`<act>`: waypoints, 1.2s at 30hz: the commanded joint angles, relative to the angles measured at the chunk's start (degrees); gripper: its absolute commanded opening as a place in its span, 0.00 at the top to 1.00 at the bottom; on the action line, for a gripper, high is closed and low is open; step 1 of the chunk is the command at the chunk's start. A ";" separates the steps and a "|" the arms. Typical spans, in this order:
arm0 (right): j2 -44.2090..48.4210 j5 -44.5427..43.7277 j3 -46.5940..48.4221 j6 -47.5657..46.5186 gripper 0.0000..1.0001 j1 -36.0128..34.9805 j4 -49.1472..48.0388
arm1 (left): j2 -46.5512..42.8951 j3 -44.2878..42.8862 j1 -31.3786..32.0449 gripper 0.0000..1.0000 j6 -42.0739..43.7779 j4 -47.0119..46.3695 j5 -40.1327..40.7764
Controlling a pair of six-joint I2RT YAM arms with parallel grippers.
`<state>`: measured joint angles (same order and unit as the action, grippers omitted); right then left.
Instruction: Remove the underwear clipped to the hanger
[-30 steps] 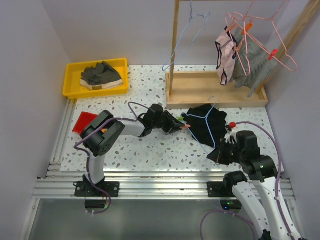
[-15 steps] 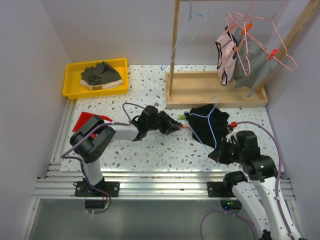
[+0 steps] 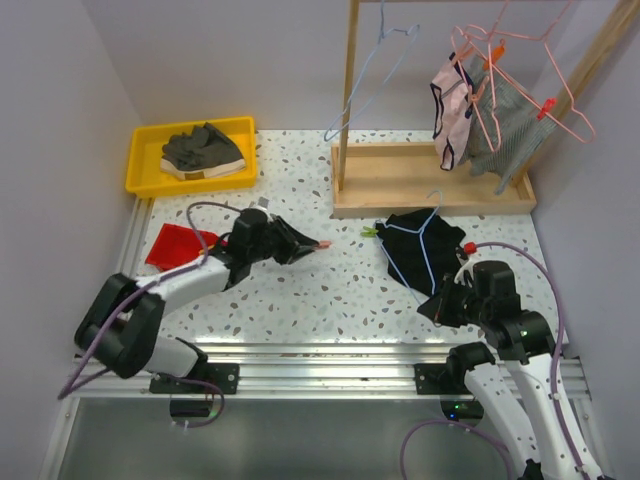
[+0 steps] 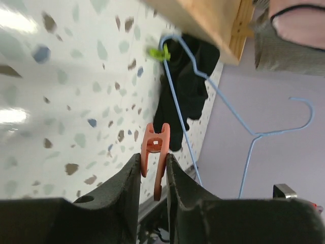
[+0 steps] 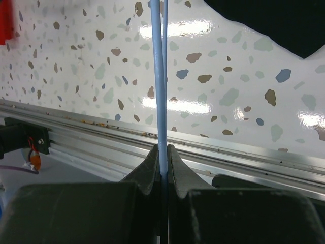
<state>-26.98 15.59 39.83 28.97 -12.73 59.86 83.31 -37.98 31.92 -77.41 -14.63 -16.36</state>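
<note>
Black underwear (image 3: 412, 236) lies on the table under a blue wire hanger (image 3: 420, 252), with a green clip (image 3: 369, 233) at its left corner. My left gripper (image 3: 318, 245) is shut on an orange clip (image 4: 155, 157), held left of the underwear and apart from it. My right gripper (image 3: 440, 305) is shut on the blue hanger's wire (image 5: 160, 91) at the near end. The underwear (image 4: 185, 91), the hanger (image 4: 177, 112) and the green clip (image 4: 158, 52) also show in the left wrist view.
A yellow tray (image 3: 140, 160) holding grey garments stands at the back left. A red tray (image 3: 175, 245) lies behind my left arm. A wooden rack base (image 3: 400, 180) stands behind, with an empty blue hanger (image 3: 365, 85) and pink hangers carrying clipped garments (image 3: 480, 110).
My left gripper pulled back to the left, away from the underwear, carrying the orange clip. The underwear and hanger shifted slightly right. The right arm stayed put.
</note>
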 commanded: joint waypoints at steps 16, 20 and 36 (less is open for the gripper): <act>-1.58 1.10 1.74 -1.90 1.00 0.16 -1.50 | -19.94 -3.94 -42.37 1.00 29.23 34.40 6.77; -2.02 1.37 1.74 -2.08 1.00 0.16 -1.67 | -18.54 -3.08 -46.68 1.00 31.26 35.99 7.84; -2.99 1.54 2.18 -2.78 1.00 0.16 -1.85 | -21.00 -3.16 -49.06 0.95 33.02 41.35 8.62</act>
<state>-29.26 15.99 39.99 27.07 -12.71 59.09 61.87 -39.77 -16.45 -46.37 23.94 -9.26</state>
